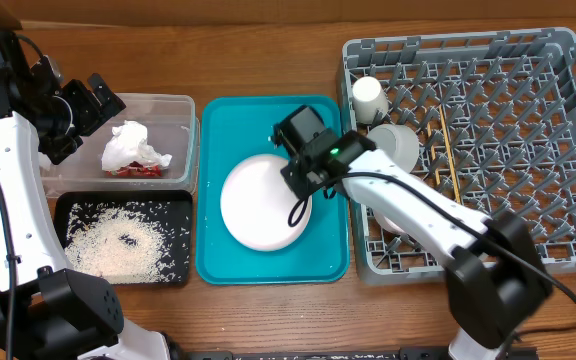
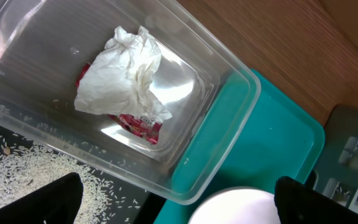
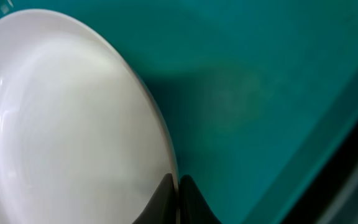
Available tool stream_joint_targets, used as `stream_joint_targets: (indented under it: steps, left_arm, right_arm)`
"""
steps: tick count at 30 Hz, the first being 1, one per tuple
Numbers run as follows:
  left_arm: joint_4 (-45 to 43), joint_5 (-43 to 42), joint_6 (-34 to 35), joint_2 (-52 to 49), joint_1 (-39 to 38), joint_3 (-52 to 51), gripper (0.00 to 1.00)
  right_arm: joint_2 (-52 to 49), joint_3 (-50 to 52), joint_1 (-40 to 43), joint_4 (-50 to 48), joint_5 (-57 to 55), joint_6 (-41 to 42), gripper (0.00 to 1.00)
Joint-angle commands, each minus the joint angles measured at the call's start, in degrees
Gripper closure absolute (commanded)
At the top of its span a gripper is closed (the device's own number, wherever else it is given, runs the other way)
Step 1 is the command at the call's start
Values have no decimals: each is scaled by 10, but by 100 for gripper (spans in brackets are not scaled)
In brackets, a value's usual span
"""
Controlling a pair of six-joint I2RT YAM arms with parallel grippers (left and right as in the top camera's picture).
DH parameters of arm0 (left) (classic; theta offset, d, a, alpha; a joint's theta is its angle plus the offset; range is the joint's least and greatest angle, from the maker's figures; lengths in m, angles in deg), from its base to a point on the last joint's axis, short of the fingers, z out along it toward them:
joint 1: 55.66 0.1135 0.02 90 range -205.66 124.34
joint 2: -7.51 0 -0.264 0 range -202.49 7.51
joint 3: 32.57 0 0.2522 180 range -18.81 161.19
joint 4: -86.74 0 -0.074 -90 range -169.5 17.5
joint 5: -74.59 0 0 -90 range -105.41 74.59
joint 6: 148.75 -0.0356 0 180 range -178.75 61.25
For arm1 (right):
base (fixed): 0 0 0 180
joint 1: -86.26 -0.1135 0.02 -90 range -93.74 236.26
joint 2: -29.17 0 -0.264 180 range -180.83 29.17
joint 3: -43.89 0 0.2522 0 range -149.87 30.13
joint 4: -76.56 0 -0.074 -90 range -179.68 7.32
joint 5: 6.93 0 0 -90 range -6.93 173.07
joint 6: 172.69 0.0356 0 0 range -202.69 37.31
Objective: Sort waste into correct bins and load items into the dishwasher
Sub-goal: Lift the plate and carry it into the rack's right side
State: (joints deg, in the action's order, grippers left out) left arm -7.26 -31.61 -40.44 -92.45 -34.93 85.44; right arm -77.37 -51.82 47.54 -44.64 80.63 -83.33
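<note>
The large white plate is held above the teal tray. My right gripper is shut on the plate's right rim; the right wrist view shows both fingers pinching the plate edge. My left gripper is open and empty above the clear tub, which holds the crumpled napkin and red sauce packet; both also show in the left wrist view, napkin, packet. Rice lies in the black tray. Cup, bowl and chopsticks sit in the grey rack.
The rack fills the right side of the wooden table. The tub and black tray stand at the left, against the teal tray's left edge. My right arm reaches across the rack's front left corner.
</note>
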Motion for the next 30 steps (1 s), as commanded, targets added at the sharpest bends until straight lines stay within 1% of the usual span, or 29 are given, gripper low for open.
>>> stream_joint_targets:
  steps: [1,5,9,14,16,19,26,30]
  left_arm:
    - [-1,3,5,7,-2,10,0]
    - [-1,3,5,7,-2,10,0]
    - [-1,3,5,7,-2,10,0]
    - [-1,3,5,7,-2,10,0]
    - [-1,3,5,7,-2,10,0]
    - [-1,3,5,7,-2,10,0]
    - [-1,3,5,7,-2,10,0]
    - [-1,3,5,7,-2,10,0]
  right_arm:
    - [71,-38,-1,8,-86,-3,96]
    - [125,-39,-1,7,-239,-28,96]
    - [168,-40,-1,6,-402,-28,96]
    - [192,-40,-1,5,-628,-30,96]
    - [192,-39,0,7,-684,-68,96]
    - [191,-39,13,7,-700,-119,96]
    - [191,-39,101,2,-692,-114,96]
    - [190,-39,168,5,-628,-114,96]
